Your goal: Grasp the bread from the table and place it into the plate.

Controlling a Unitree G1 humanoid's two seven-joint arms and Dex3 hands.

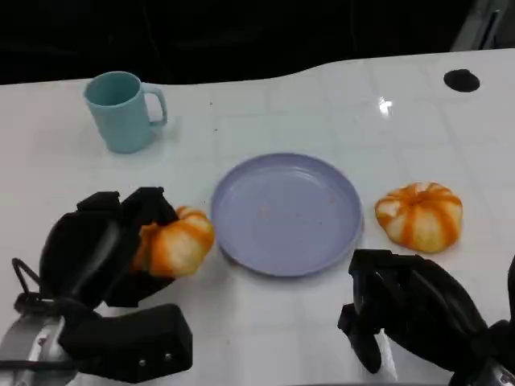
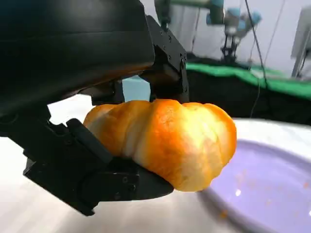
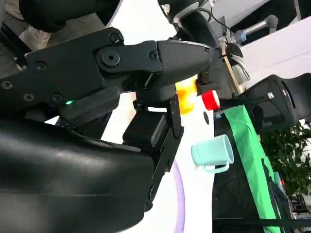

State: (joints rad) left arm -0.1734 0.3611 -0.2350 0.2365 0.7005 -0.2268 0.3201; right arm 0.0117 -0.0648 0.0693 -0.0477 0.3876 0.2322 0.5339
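Nearest the camera, at seven o'clock in the head view: left hand (image 1: 109, 257), black fingers (image 1: 149, 211) clenched around a bread roll (image 1: 175, 244), orange-striped and pumpkin-shaped. In the left wrist view, same bread roll (image 2: 167, 141) clamped between fingers (image 2: 167, 58) on one side and another finger (image 2: 97, 179) on the other, apparently lifted slightly off the white bench (image 2: 29, 213), rim of the lilac plate (image 2: 272, 194) just beside it. In the head view, roll just off the plate's nine o'clock edge, not over the dish.

At five o'clock: right hand (image 1: 410, 314), low over the bench (image 1: 273, 330), fingers (image 1: 366, 338) curled inward and grasping nothing. In the right wrist view, right hand (image 3: 121, 97) close to the lens, a sliver of plate rim (image 3: 179, 204) and the mug (image 3: 213, 153) beyond it.

At the centre: round lilac plate (image 1: 286, 213), bare apart from a few crumbs. At three o'clock from the plate, a second bread roll (image 1: 420, 215), same orange stripes, resting on the bench near the rim but apart from it.

At ten o'clock from the plate, well apart: teal mug (image 1: 121, 110), upright, handle toward the plate side. At one o'clock, near the far bench edge: small dark round mark (image 1: 461, 80), nature unclear.
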